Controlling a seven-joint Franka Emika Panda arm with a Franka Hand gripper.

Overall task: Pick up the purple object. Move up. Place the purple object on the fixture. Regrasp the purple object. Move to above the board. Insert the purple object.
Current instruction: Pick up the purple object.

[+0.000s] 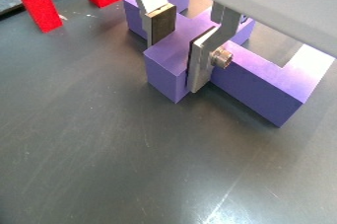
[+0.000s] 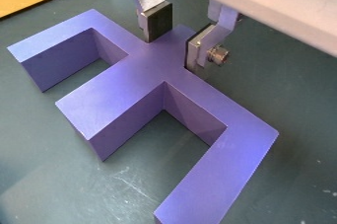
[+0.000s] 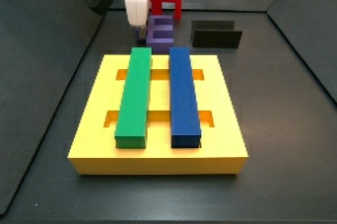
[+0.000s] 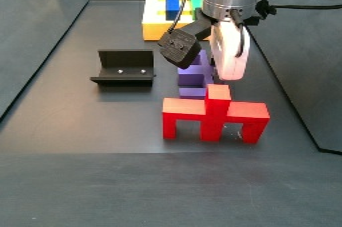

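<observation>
- On the dark floor, the board (image 3: 158, 119) lies close to the work.
- Purple object (image 2: 145, 90) lies flat, between board and red piece (image 4: 214, 117).
- Fixture (image 4: 123, 68) stands beside, unoccupied.
- Pincer (image 2: 180, 33) straddles the stem, plates closed on it.
- Advice: keep hold of the stem, then lift squarely.

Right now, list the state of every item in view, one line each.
Two-finger gripper: low over the purple piece, fingers closed on its stem.
Blocky purple object: flat on the floor.
Blocky red piece: on the floor, ungrasped.
Dark fixture: empty.
Yellow slotted board: holds green bar and blue bar.
</observation>
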